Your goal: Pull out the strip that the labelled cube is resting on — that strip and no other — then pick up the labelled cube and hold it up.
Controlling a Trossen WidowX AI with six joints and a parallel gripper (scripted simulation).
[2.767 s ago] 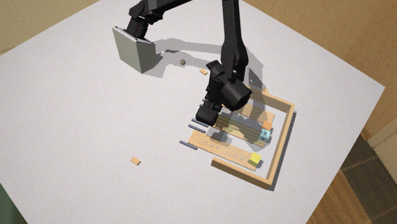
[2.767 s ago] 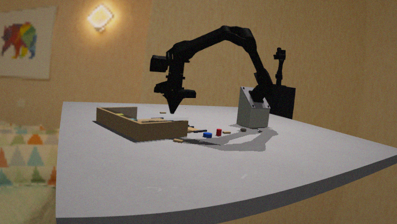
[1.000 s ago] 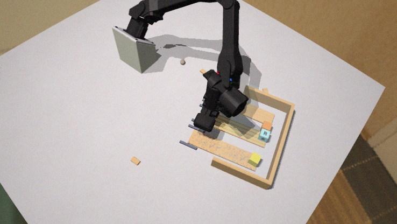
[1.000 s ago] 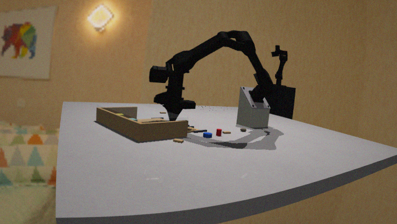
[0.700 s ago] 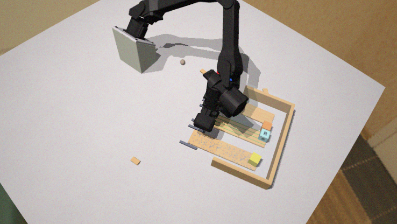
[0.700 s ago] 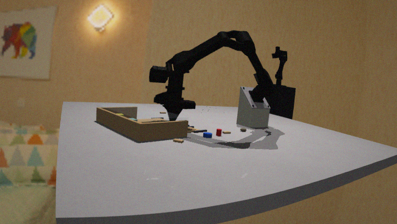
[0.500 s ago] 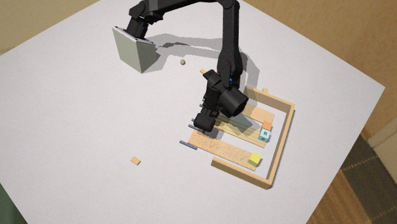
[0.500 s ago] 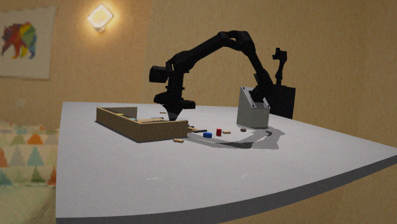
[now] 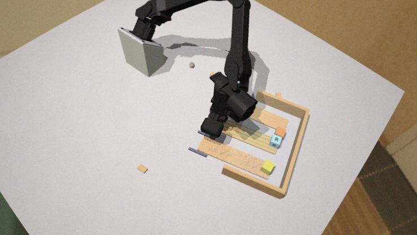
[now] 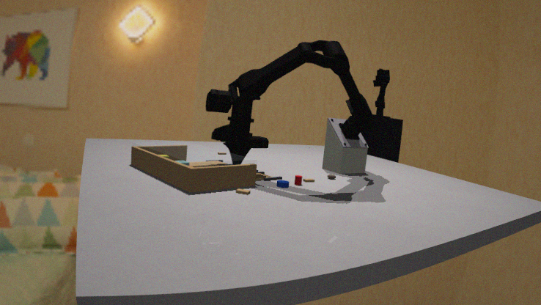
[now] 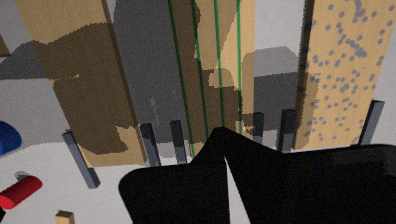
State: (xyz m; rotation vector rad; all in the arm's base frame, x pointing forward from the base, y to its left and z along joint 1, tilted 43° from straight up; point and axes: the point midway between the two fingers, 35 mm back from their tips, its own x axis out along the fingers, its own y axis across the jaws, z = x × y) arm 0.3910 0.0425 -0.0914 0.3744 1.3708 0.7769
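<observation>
The light-blue cube labelled R (image 9: 275, 141) (image 10: 182, 162) rests on the far end of the green-striped strip (image 9: 253, 140) (image 11: 230, 45), the middle one of three. An orange cube (image 9: 280, 131) sits close beside it, by the end of the plain strip (image 9: 271, 118) (image 11: 70, 15). A yellow cube (image 9: 267, 167) rests on the speckled strip (image 9: 233, 155) (image 11: 345, 75). My gripper (image 10: 237, 162) (image 11: 219, 132) is shut with nothing between the fingers. It points down over the near end of the green-striped strip; its tips are hidden in the top view, and contact cannot be told.
A wooden three-sided frame (image 9: 295, 151) (image 10: 159, 170) surrounds the strips' far parts. Dark guide bars (image 9: 198, 152) (image 11: 81, 160) flank the near ends. A red cylinder (image 10: 298, 179) (image 11: 22, 192), a blue disc (image 10: 282, 184) (image 11: 7, 137), a brown ball (image 9: 191, 64) and a wood block (image 9: 142, 168) lie outside.
</observation>
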